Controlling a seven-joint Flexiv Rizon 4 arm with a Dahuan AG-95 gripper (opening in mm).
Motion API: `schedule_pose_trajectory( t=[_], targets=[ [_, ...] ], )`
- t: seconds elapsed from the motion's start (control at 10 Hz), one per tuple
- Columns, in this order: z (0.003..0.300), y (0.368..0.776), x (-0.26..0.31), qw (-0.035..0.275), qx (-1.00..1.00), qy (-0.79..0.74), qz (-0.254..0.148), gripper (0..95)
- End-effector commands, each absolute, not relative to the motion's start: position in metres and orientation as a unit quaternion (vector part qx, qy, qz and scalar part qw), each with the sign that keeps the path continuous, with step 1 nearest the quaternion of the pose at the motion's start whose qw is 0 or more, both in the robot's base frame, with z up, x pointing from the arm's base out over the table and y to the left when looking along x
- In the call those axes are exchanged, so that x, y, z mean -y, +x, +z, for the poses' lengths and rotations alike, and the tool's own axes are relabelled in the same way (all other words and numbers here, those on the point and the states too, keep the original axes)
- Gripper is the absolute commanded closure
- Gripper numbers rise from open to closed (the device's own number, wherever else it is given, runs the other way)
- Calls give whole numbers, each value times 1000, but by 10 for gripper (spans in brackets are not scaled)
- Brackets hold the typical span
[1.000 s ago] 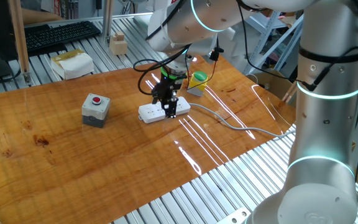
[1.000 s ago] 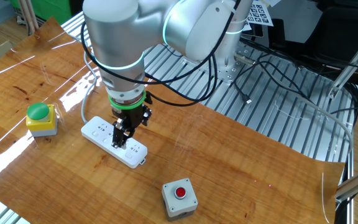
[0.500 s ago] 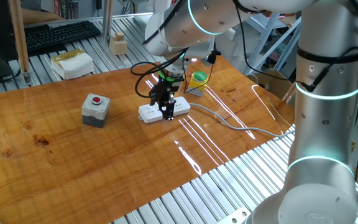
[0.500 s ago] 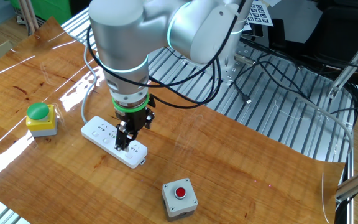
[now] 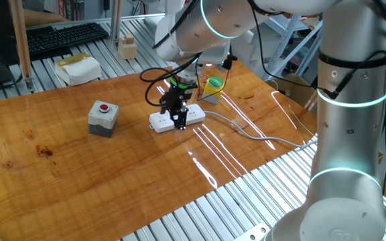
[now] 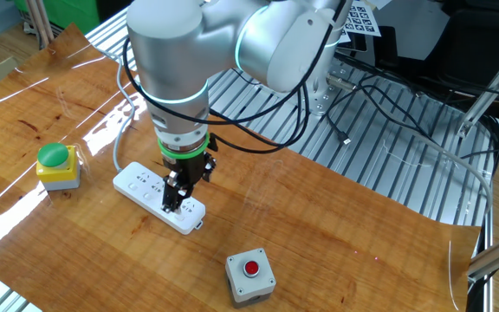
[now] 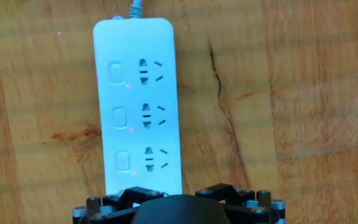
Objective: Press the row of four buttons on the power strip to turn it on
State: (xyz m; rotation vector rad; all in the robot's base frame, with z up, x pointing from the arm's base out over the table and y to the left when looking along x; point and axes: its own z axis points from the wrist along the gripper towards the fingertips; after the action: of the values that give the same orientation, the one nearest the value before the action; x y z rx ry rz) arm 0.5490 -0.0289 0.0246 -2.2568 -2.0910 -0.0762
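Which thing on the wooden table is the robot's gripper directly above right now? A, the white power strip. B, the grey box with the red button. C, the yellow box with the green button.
A: the gripper sits over the end of the white power strip away from its cable, and the hand view looks straight down on its sockets and switches.

Bare wood around power strip [image 6: 150,191]; grey box [image 6: 250,277], yellow box [image 6: 57,166] well apart

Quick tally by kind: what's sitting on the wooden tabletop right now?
Power strip: 1
Grey box with red button: 1
Yellow box with green button: 1
Grey cable: 1
Total: 4
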Motion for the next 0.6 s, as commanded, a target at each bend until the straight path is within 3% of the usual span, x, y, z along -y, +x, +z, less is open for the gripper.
schedule_pose_trajectory(
  t=[0.1,0.6],
  targets=[
    [25,548,28,31,681,-731,-25,0],
    [23,547,25,29,684,-729,-25,0]
  ],
)
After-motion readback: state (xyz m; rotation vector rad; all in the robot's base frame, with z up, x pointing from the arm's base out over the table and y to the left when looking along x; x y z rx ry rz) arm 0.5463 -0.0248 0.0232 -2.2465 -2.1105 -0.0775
